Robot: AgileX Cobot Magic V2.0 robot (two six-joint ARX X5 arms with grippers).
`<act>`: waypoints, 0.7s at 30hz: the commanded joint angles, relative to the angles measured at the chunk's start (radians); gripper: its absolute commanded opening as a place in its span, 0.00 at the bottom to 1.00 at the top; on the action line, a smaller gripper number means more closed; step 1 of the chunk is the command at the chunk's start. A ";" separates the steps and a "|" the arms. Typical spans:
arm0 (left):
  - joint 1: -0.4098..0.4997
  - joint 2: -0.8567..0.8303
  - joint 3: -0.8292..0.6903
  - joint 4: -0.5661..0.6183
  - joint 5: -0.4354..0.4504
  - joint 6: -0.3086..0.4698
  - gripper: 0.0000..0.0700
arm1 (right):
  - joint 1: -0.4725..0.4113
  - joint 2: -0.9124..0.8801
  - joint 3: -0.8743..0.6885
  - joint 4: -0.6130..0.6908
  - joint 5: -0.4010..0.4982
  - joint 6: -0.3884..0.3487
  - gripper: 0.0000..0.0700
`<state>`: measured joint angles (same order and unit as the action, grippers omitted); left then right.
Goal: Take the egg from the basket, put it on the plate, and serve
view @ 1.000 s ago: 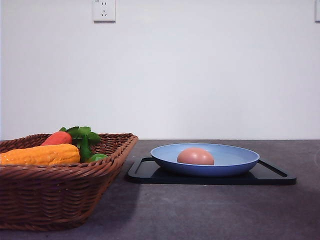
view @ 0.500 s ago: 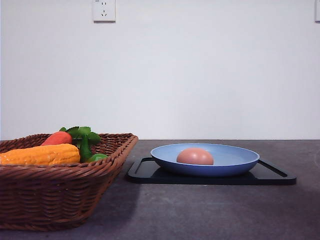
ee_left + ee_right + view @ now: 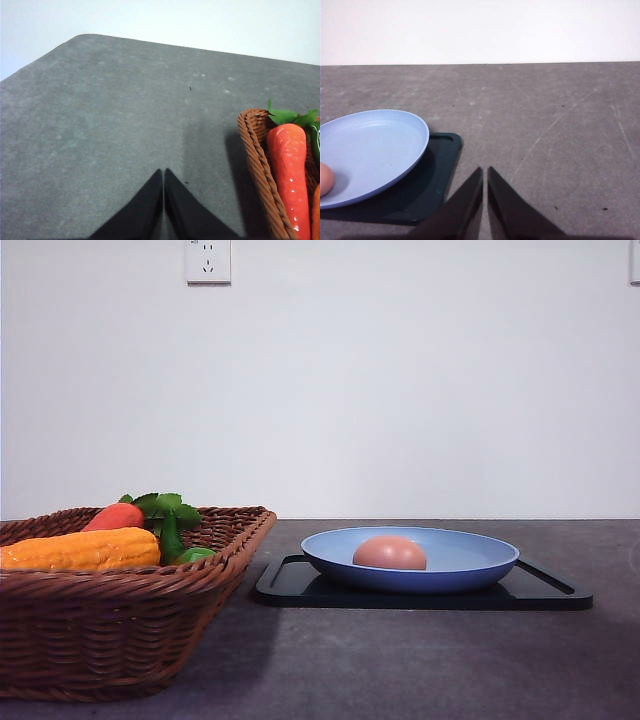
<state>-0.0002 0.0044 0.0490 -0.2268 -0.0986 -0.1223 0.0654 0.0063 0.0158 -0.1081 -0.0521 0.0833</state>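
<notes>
The pinkish-brown egg [image 3: 390, 553] lies in the light blue plate [image 3: 470, 562], left of its middle; its edge also peeks into the right wrist view as the egg [image 3: 325, 180] inside the plate [image 3: 375, 150]. The dark brown wicker basket [image 3: 110, 630] stands at the left of the table and holds a corn cob and a carrot; one corner of the basket [image 3: 257, 165] shows in the left wrist view. My left gripper [image 3: 163, 172] is shut over bare table beside the basket. My right gripper [image 3: 484, 171] is shut over bare table beside the plate.
The plate rests on a flat black tray [image 3: 540, 592], whose corner [image 3: 437, 165] lies close to my right fingers. A carrot [image 3: 290, 170] with green leaves and a corn cob [image 3: 85, 549] fill the basket. Grey table stretches away to a white wall.
The egg has rolled very slightly left in the plate. Nothing else in the front view differs.
</notes>
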 commanded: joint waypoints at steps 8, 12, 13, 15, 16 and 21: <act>0.002 -0.001 -0.022 -0.013 0.002 -0.002 0.00 | 0.002 -0.003 -0.003 0.010 0.003 0.010 0.00; 0.002 -0.001 -0.022 -0.013 0.002 -0.002 0.00 | 0.002 -0.003 -0.003 0.010 0.003 0.010 0.00; 0.002 -0.001 -0.022 -0.013 0.002 -0.002 0.00 | 0.002 -0.003 -0.003 0.010 0.003 0.010 0.00; 0.002 -0.001 -0.022 -0.013 0.002 -0.002 0.00 | 0.002 -0.003 -0.003 0.010 0.003 0.010 0.00; 0.002 -0.001 -0.022 -0.013 0.002 -0.002 0.00 | 0.002 -0.003 -0.003 0.010 0.003 0.010 0.00; 0.002 -0.002 -0.022 -0.013 0.002 -0.002 0.00 | 0.002 -0.003 -0.003 0.010 0.003 0.010 0.00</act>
<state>-0.0002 0.0044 0.0490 -0.2264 -0.0986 -0.1223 0.0654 0.0063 0.0158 -0.1081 -0.0521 0.0833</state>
